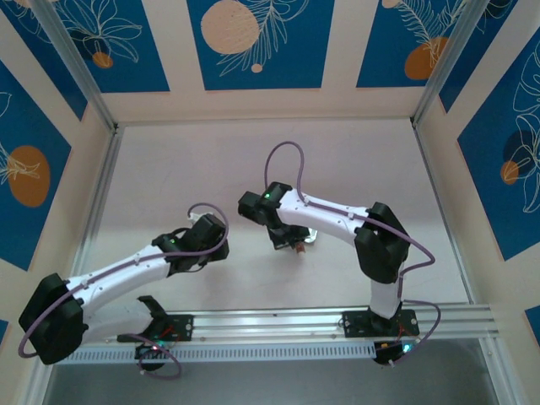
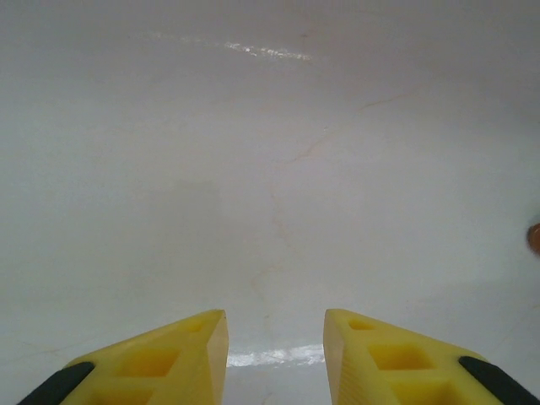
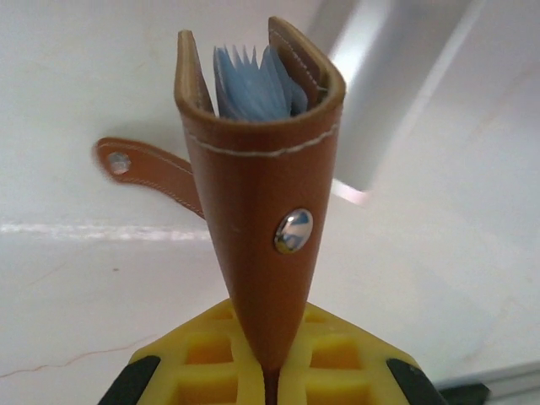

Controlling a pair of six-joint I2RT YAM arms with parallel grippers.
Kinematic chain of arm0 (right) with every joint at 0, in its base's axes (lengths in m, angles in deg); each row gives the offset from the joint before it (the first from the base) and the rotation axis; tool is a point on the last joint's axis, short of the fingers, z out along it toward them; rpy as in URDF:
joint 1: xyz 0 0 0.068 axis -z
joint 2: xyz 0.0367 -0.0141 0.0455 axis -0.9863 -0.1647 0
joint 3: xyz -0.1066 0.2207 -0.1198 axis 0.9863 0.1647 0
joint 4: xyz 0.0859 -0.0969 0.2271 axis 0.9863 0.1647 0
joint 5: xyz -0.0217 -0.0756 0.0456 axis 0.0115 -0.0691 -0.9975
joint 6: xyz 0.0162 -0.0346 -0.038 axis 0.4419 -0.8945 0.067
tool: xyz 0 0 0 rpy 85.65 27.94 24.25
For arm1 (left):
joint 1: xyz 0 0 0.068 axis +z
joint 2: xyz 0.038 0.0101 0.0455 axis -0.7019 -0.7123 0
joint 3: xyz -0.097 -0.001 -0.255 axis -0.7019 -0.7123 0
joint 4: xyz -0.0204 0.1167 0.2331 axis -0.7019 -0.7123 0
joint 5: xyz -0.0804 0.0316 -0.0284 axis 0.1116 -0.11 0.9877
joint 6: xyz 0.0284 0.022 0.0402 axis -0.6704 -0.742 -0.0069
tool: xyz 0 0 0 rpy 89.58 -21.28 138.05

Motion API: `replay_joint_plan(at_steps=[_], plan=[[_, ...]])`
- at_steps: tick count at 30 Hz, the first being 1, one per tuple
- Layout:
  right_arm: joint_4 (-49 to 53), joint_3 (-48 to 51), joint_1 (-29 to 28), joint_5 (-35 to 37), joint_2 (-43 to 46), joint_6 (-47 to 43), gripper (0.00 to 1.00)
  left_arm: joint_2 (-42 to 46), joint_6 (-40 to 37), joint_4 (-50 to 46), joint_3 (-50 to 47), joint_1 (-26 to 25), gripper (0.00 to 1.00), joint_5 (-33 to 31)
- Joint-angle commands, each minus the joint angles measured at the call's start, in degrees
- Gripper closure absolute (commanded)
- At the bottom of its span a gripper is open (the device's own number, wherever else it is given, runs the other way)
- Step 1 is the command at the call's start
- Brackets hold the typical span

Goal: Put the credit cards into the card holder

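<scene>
The right claw is pinched shut on the holder, gripping its narrow folded end so that the open mouth points away and shows pale blue pockets fanned inside. The strap hangs loose to one side and the snap faces the camera. The holder looks light, and the leather is soft enough to bow, so a squeeze at the fold probably helps the mouth gape (a grip nearer the rim would likely close it). The smooth hide could slip or twist when a card pushes in. The left claw hangs partly open over the bare counter, holding nothing.
</scene>
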Motion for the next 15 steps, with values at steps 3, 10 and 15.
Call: replay_joint_plan(at_steps=[3, 10, 15], plan=[[13.4, -5.1, -0.7, 10.4, 1.3, 8.2, 1.0, 1.9, -1.6, -1.8, -1.2, -0.3, 0.65, -0.5], [11.8, -9.7, -4.8, 7.0, -9.9, 6.9, 1.0, 5.0, -1.5, -3.2, -1.7, -0.2, 0.63, -1.0], [9.8, -17.1, -8.3, 3.6, -19.0, 4.7, 0.88, 8.8, -1.3, -6.7, -1.5, -0.3, 0.61, -3.2]])
